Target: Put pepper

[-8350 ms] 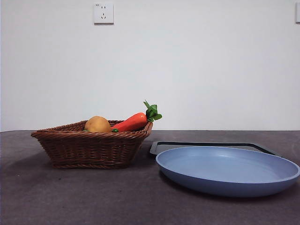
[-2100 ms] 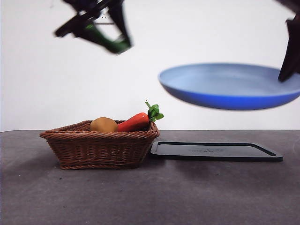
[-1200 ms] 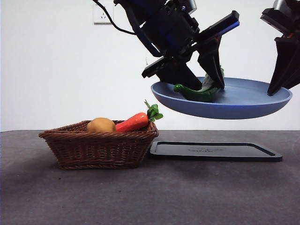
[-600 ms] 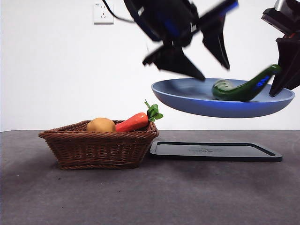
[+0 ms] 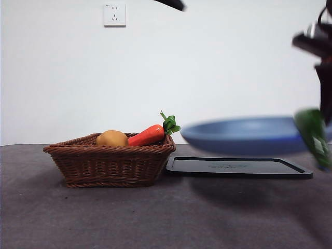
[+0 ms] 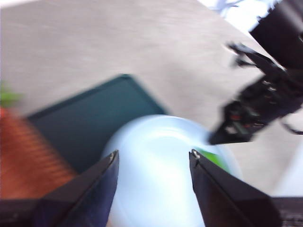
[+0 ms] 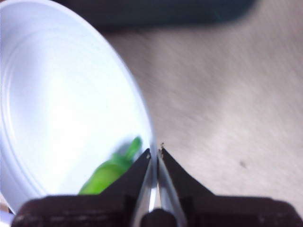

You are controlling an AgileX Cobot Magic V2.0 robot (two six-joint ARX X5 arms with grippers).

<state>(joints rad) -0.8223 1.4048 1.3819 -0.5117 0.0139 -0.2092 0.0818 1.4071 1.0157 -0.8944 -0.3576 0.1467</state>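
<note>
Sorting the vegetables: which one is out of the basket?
The green pepper, lying in the blue plate that the right hand grips by the rim. The carrot and the round yellow piece sit in the wicker basket.

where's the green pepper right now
The pepper lies in the blue plate near the rim that the right gripper pinches; in the front view it shows at the far right, above the black tray.

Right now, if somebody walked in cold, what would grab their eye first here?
The blue plate, blurred, held in the air above the black tray by the right gripper, shut on its rim. The green pepper tips at the plate's edge near that gripper; the left gripper hangs open above.
</note>
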